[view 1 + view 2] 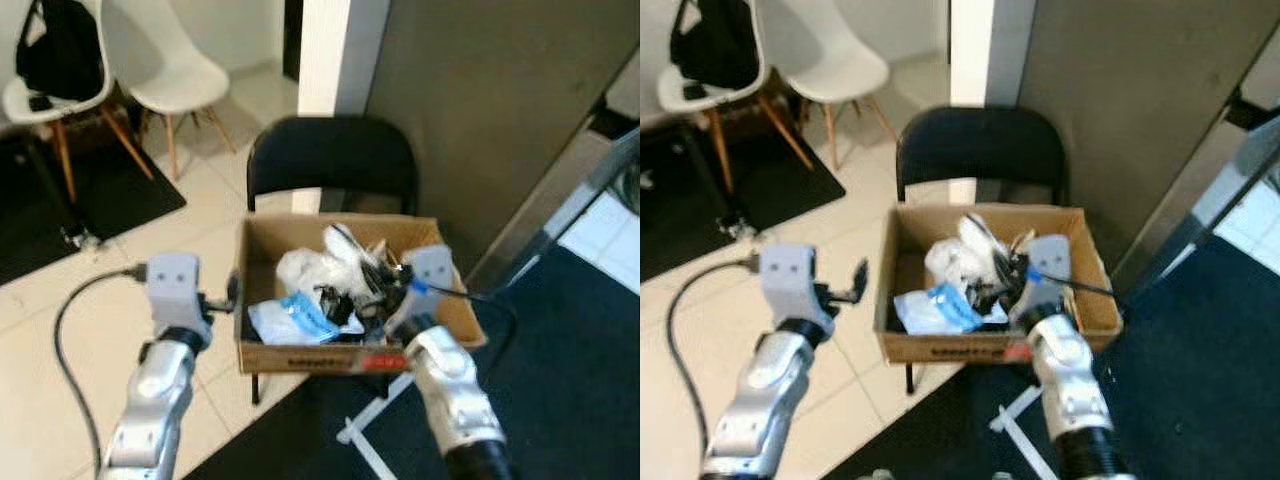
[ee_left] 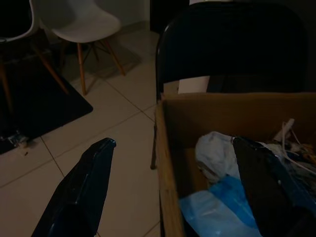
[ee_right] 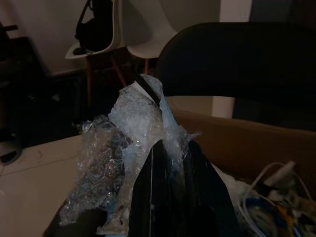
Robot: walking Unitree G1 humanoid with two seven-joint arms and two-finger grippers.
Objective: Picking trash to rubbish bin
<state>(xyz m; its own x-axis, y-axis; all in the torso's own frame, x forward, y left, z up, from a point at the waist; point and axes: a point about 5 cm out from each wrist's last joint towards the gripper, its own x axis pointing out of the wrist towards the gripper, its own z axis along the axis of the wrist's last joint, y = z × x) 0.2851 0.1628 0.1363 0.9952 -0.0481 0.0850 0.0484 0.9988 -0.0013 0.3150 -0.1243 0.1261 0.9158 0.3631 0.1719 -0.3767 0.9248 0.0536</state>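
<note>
A cardboard box (image 1: 320,357) used as the bin stands on a black folding chair (image 1: 332,160). Inside it lie a white plastic bag (image 1: 303,270), a blue bag (image 1: 298,316) and tangled cables (image 3: 276,197). Above the box's right half, my right gripper (image 3: 160,148) is shut on a crumpled piece of clear plastic wrap (image 3: 131,128). My left gripper (image 2: 173,143) is open and is just outside the box's left wall (image 2: 165,163).
Two white chairs (image 1: 180,70) stand at the back left, one bearing a black bag (image 1: 60,50), beside a black mat (image 1: 100,190). A grey wall panel (image 1: 480,100) rises behind the box. Dark carpet (image 1: 570,350) lies to the right, with a white strip (image 1: 365,440) on the floor.
</note>
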